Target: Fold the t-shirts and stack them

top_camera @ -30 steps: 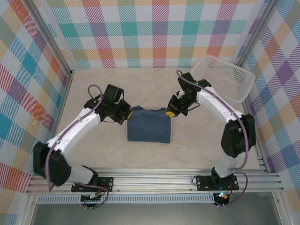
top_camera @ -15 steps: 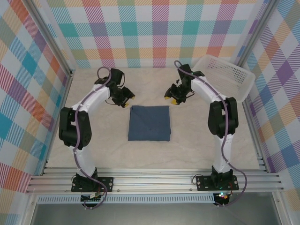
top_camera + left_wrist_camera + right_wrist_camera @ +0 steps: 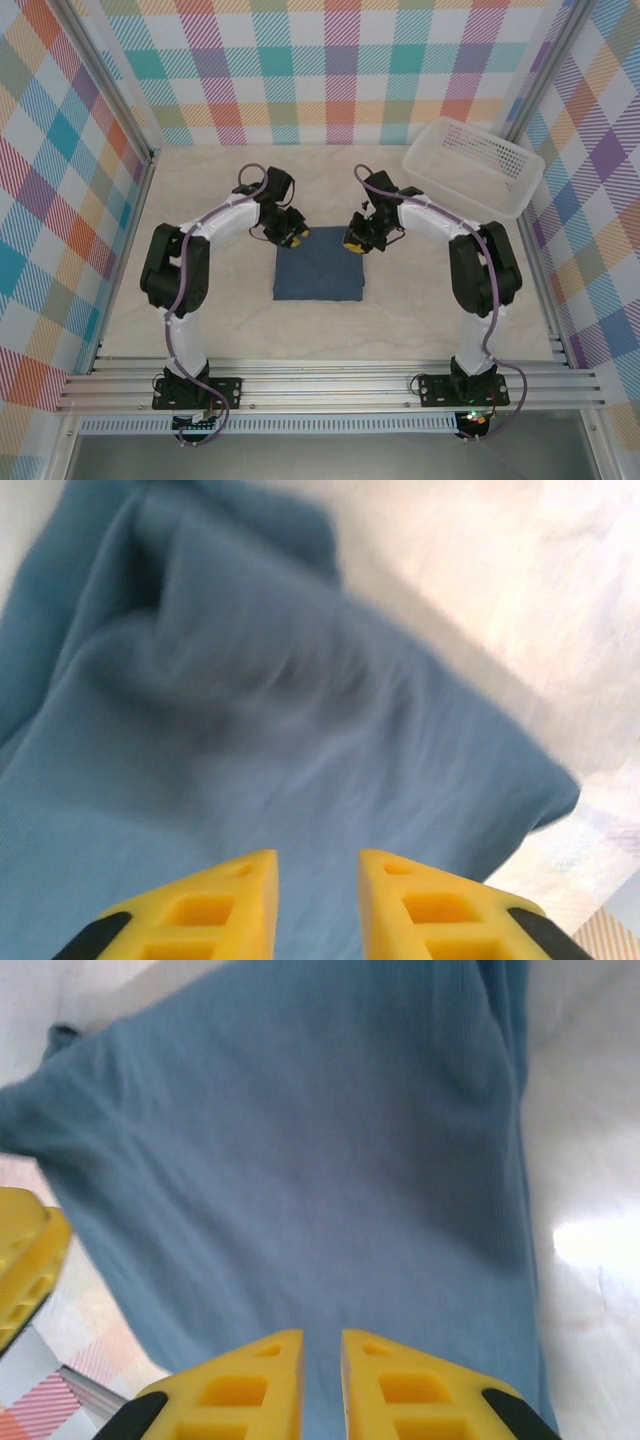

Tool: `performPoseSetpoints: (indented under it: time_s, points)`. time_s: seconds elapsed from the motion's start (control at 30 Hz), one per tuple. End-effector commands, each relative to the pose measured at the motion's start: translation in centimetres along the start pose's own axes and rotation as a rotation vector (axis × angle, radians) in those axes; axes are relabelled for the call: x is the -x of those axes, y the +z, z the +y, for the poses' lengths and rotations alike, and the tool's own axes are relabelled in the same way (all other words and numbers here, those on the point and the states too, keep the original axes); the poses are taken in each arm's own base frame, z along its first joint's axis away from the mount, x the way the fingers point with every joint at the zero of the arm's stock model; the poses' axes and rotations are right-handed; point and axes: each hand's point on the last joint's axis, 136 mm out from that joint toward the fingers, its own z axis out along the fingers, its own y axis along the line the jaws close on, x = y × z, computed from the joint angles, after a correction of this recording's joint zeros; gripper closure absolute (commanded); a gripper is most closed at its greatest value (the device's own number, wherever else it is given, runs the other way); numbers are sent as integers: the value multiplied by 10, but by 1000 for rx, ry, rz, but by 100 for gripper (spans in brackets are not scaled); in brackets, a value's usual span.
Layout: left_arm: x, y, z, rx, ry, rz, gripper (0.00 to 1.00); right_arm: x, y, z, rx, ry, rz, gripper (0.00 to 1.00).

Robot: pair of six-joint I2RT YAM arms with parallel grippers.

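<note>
One dark blue t-shirt (image 3: 318,264) lies folded into a flat square at the middle of the table. My left gripper (image 3: 291,236) hovers over its far left corner and my right gripper (image 3: 355,243) over its far right corner. In the left wrist view the yellow fingers (image 3: 240,900) stand apart around the left gripper (image 3: 318,858), with blue cloth (image 3: 250,730) below and nothing between them. In the right wrist view the right gripper (image 3: 322,1336) shows a narrow gap over the cloth (image 3: 300,1160), with nothing pinched.
A white mesh basket (image 3: 478,165) stands tilted at the back right, against the checked wall. Bare pale tabletop (image 3: 200,300) lies around the shirt. A yellow finger of the other arm (image 3: 20,1260) shows at the left edge of the right wrist view.
A second ago both grippers were shut at the shirt's far edge. They let go and drew back, leaving it flat, then came in over the far corners with jaws narrowing.
</note>
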Motion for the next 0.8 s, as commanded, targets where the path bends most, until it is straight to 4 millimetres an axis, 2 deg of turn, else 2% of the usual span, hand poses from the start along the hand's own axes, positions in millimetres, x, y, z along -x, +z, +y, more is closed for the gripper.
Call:
performPoseSetpoints:
  time_s: [0.0,0.1,0.3,0.37,0.5,0.57,0.67,0.77]
  points:
    - [28,5,21,96,-7,-21,79,16,11,0,-29,16,-2,83]
    - [50,12,33,113,-22,-27,82,21,19,-12,-91,23,-3,83]
    - [85,31,38,150,18,1,84,18,36,-29,-137,33,27,82]
    - [94,33,37,150,27,-8,84,17,37,-31,-134,32,28,81]
    - [101,26,22,106,64,-24,82,16,39,-31,-130,25,35,81]
    - [102,18,17,100,80,-41,75,16,39,-29,-123,21,36,81]
    - [104,-21,15,174,136,-150,60,18,30,-22,-107,3,13,81]
    - [83,-55,20,214,128,-193,58,21,8,-12,-89,-12,-53,81]
